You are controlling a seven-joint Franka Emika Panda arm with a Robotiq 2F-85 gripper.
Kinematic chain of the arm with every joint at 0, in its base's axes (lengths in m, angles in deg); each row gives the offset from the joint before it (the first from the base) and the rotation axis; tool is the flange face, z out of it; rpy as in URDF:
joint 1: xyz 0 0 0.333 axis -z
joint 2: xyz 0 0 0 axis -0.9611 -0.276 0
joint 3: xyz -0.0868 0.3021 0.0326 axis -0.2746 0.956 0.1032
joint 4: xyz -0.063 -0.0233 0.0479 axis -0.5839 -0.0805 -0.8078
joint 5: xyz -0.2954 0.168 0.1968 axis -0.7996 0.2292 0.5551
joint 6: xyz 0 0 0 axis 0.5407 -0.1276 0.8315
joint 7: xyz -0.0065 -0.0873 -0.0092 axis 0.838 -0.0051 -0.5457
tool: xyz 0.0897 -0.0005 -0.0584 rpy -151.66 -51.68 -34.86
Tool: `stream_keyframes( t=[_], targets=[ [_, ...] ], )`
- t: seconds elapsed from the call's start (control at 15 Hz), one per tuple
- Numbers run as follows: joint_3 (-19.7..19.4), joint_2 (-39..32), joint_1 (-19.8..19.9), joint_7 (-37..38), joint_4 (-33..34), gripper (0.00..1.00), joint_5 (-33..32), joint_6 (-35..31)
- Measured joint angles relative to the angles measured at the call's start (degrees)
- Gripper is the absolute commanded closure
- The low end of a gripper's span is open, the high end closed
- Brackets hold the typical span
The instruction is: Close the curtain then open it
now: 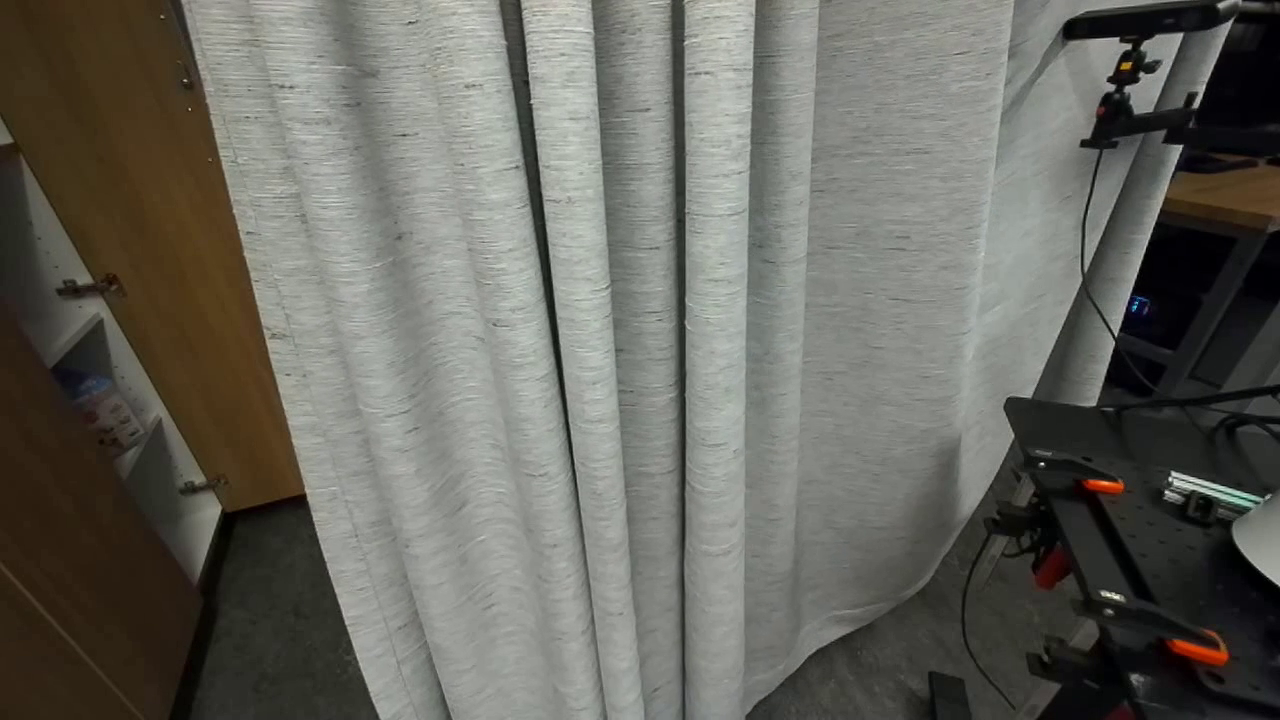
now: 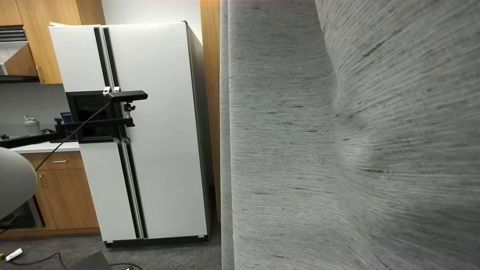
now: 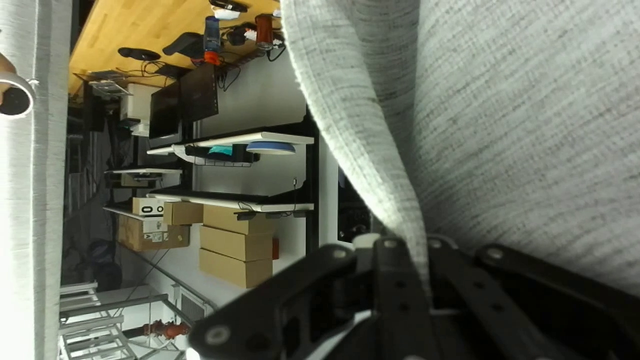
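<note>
The curtain (image 1: 640, 300), a light grey woven drape with deep vertical folds, fills most of an exterior view. It also covers the right half of an exterior view (image 2: 281, 131), where its cloth is pulled into creases around a bulge. Seen from the wrist, the curtain (image 3: 525, 125) spreads over the upper right, and its hem edge runs down between the fingers. My gripper (image 3: 411, 245) is shut on that edge, with the cloth pinched between its fingertips. In both exterior views the gripper is hidden.
A black table (image 1: 1130, 540) with orange-handled clamps stands right of the drape. A camera on a bracket (image 1: 1130, 110) is close to the fabric. An open wooden cabinet door (image 1: 150, 250) is at left. A white fridge (image 2: 157, 131) stands behind. Shelves (image 3: 240, 202) and cardboard boxes (image 3: 235, 245) are farther off.
</note>
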Motion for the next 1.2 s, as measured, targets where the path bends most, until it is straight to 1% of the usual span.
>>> stream_keyframes(
  t=[0.33, 0.6, 0.73, 0.93, 1.2],
  targets=[
    [-3.24, -4.29, 1.02, -10.65, 4.05, 1.00, 12.18, -0.16],
    [-3.72, -9.42, 3.29, -17.44, 8.76, 1.00, 22.26, -0.16],
    [-3.69, -12.20, 5.34, -20.32, 11.61, 1.00, 27.38, -0.11],
    [-3.40, -16.45, 9.71, -24.22, 16.09, 1.00, 34.74, 0.19],
    [-2.81, -21.81, 16.06, -26.60, 22.54, 1.00, 41.22, 1.51]
  ],
)
